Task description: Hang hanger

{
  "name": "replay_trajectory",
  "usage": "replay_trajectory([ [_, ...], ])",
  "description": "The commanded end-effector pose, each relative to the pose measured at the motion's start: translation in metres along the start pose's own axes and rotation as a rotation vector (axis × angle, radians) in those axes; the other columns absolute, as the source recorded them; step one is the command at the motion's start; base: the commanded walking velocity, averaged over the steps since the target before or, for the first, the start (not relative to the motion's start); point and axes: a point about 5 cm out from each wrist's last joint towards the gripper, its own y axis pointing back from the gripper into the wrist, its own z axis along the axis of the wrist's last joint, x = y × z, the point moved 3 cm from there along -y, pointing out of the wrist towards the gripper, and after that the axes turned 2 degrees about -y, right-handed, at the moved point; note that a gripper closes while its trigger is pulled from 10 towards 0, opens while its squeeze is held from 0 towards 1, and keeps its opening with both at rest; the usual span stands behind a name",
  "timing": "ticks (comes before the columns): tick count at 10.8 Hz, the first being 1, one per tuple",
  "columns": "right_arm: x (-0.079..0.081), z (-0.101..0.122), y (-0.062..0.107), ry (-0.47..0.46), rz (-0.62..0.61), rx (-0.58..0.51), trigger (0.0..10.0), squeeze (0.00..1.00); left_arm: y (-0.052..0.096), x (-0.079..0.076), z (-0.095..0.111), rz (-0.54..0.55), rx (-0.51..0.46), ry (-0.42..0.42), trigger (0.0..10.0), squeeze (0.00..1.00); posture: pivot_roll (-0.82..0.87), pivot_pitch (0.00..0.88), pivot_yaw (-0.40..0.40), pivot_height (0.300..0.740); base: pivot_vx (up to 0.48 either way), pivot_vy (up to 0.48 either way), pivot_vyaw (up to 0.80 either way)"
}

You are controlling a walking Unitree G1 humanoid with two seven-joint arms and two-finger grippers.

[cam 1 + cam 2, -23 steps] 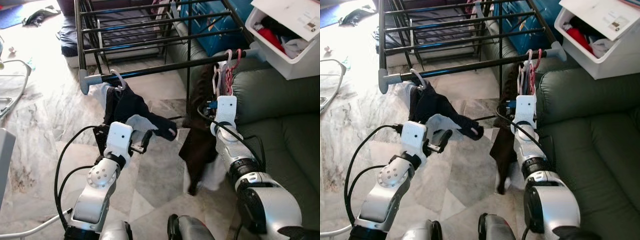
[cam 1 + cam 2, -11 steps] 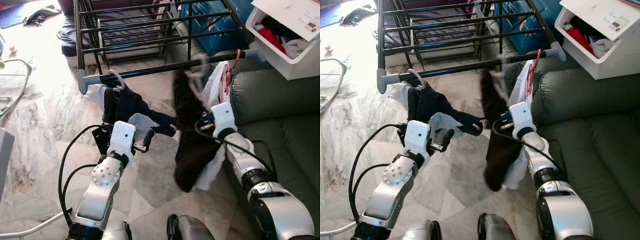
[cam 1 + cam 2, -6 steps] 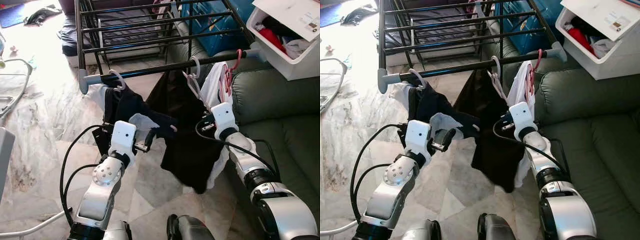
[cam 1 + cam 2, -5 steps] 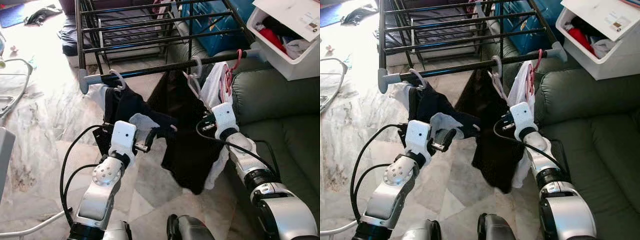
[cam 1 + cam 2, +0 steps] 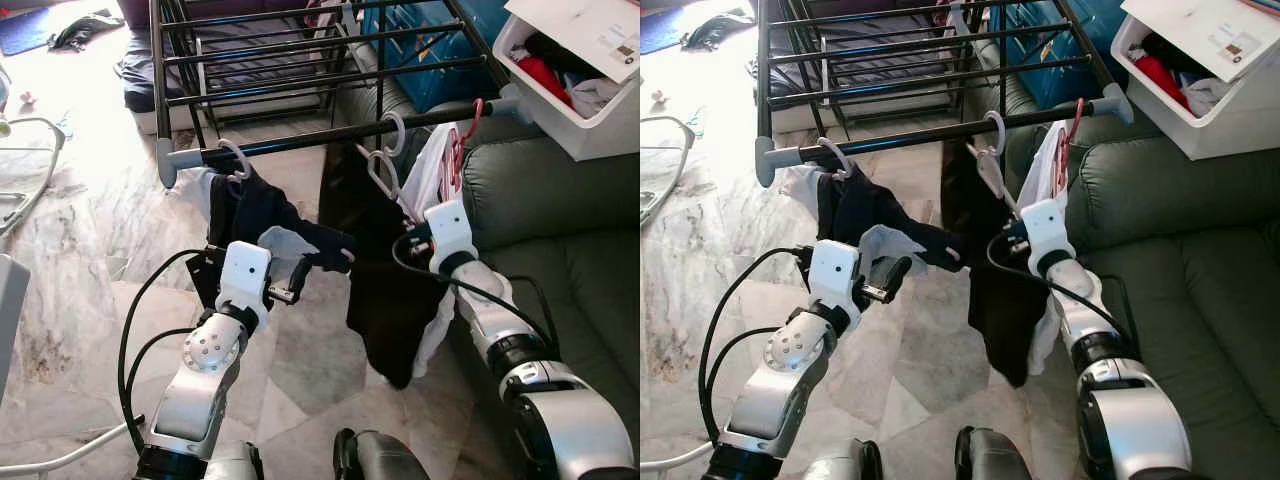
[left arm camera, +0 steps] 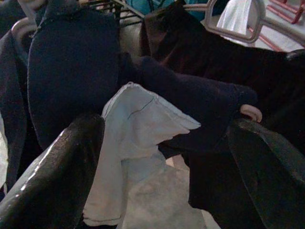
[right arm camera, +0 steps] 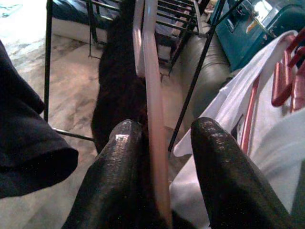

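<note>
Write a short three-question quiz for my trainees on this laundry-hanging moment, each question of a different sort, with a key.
1. True or false: the hook of the white hanger carrying the black garment is over the rack's front bar.
2. Which hand has its fingers on either side of that hanger's arm? A) left hand B) right hand C) both
3. Fill in: the red hanger hangs at the end of the bar nearest the green ____.

Key
1. True; the hook curls over the bar.
2. B; the left hand is open in front of the navy garment.
3. sofa.
</note>
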Motion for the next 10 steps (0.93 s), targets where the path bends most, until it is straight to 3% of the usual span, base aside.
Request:
replay_trajectory([
  [1, 0.001, 0.003, -0.004, -0.039, -0.014, -0.003, 10.0, 1.0, 0.002, 0.0, 0.0, -0.008, -0.008, 0.005, 10.0, 0.0, -0.04, 0.121, -0.018, 0.74, 0.0, 0.0, 0.0],
  [2, 0.006, 0.005, -0.005, -0.042, -0.008, -0.01, 10.0, 1.0, 0.002, 0.0, 0.0, -0.006, -0.008, 0.004, 10.0, 0.0, -0.04, 0.121, -0.018, 0.74, 0.0, 0.0, 0.0],
  [3, 0.012, 0.005, -0.005, -0.037, 0.016, -0.014, 10.0, 0.94, 0.002, 0.001, 0.001, -0.005, -0.012, 0.007, 10.0, 0.0, -0.04, 0.122, -0.016, 0.74, 0.0, 0.0, 0.0],
  [4, 0.013, 0.005, -0.005, -0.036, 0.019, -0.014, 10.0, 0.37, 0.002, 0.001, 0.001, -0.006, -0.015, 0.005, 10.0, 0.0, -0.04, 0.123, -0.016, 0.74, 0.255, 0.0, 0.0],
  [5, 0.012, 0.005, -0.005, -0.038, 0.018, -0.014, 10.0, 0.37, 0.003, 0.001, 0.001, -0.006, -0.016, 0.005, 10.0, 0.0, -0.04, 0.123, -0.016, 0.74, 0.375, 0.0, 0.0],
  [6, 0.008, 0.006, -0.006, -0.049, 0.006, -0.014, 10.0, 1.0, 0.003, 0.001, 0.001, -0.008, -0.019, 0.01, 10.0, 0.0, -0.04, 0.123, -0.016, 0.74, 0.431, 0.0, 0.0],
  [8, 0.007, 0.009, -0.009, -0.059, 0.0, -0.008, 10.0, 1.0, 0.002, -0.002, 0.001, -0.014, -0.016, 0.011, 10.0, 0.0, -0.04, 0.123, -0.016, 0.74, 0.401, 0.0, 0.0],
  [9, 0.009, 0.011, -0.012, -0.082, 0.008, 0.0, 10.0, 0.0, 0.003, -0.002, -0.001, -0.005, -0.001, 0.013, 10.0, 0.0, -0.04, 0.129, -0.017, 0.74, 0.0, 0.0, 0.0],
  [10, 0.011, 0.012, -0.015, -0.095, 0.013, 0.014, 10.0, 0.0, 0.005, -0.002, -0.001, -0.007, -0.001, 0.011, 10.0, 0.0, -0.02, 0.133, -0.02, 0.74, 0.0, 0.0, 0.0],
])
